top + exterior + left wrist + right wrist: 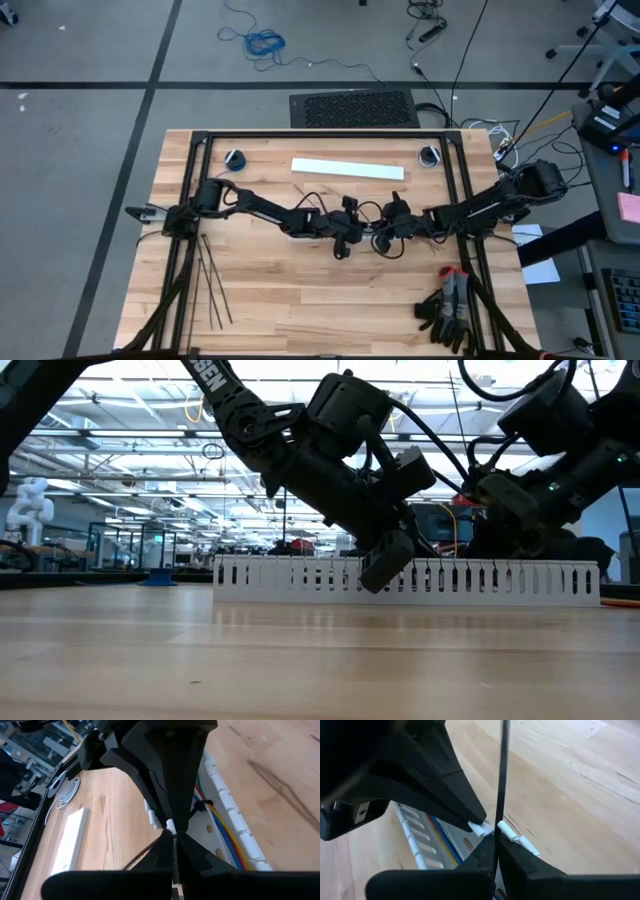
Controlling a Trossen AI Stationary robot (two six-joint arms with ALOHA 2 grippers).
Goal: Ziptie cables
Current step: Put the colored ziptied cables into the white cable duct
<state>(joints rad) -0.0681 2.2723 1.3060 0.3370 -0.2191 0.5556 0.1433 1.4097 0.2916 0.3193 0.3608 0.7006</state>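
Seen from above, a wooden table (300,290) carries two dark robot arms that reach in from either side and meet near its middle. Far left, near the front edge, several spare zipties (211,285) lie loose on the wood, well apart from both grippers. Moving right, the left gripper (345,238) hangs low at the table's centre, just in front of a white slotted duct (235,827). In its wrist view its fingers are pinched together on a thin black ziptie strip (174,870), right beside the duct. The cables (226,832), here coloured wires of red, yellow and blue, lie inside the duct, just beside that gripper's tips. Immediately to the right, almost touching the left one, the right gripper (392,228) faces it; its wrist view shows its fingers clamped on the same kind of thin black strip, which rises straight up out of the tips. Behind both, a flat white bar (347,169) lies across the table's back. At the front right corner rest black gloves (447,308).
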